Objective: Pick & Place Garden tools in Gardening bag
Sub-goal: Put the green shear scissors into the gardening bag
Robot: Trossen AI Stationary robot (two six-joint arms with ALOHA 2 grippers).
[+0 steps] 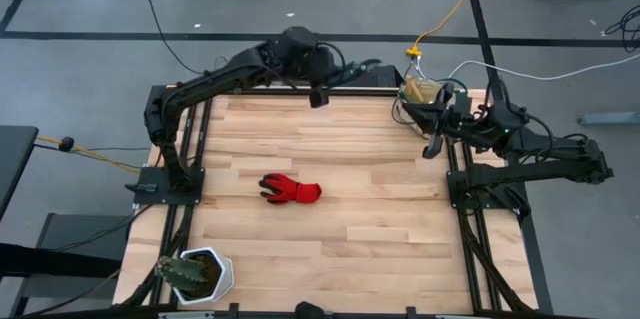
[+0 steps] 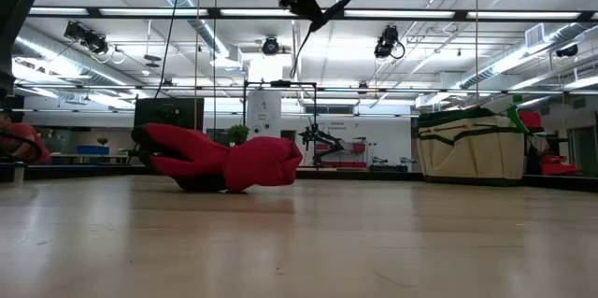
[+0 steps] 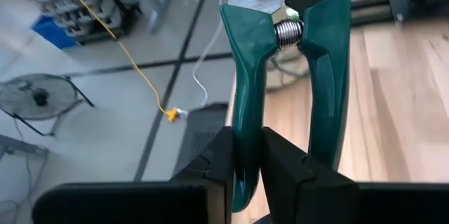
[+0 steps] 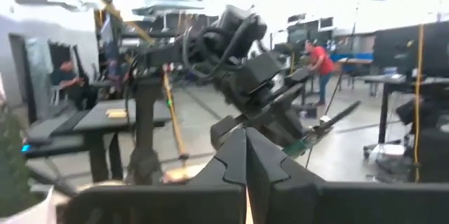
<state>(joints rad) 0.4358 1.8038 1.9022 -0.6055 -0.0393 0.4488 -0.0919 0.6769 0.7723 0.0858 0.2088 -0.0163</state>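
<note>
Left gripper clamped on green-handled pruners.

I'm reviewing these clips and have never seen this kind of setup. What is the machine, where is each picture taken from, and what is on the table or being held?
Two dark robot arms work at a wooden table. One picture looks straight down, one looks level across the tabletop, and one sits on each wrist. The left pincer is raised over the far edge, shut on one handle of green-handled pruning shears. The right pincer is shut and empty, beside the beige gardening bag at the far right corner. A red glove lies mid-table; a white potted plant stands at the near left corner.
</note>
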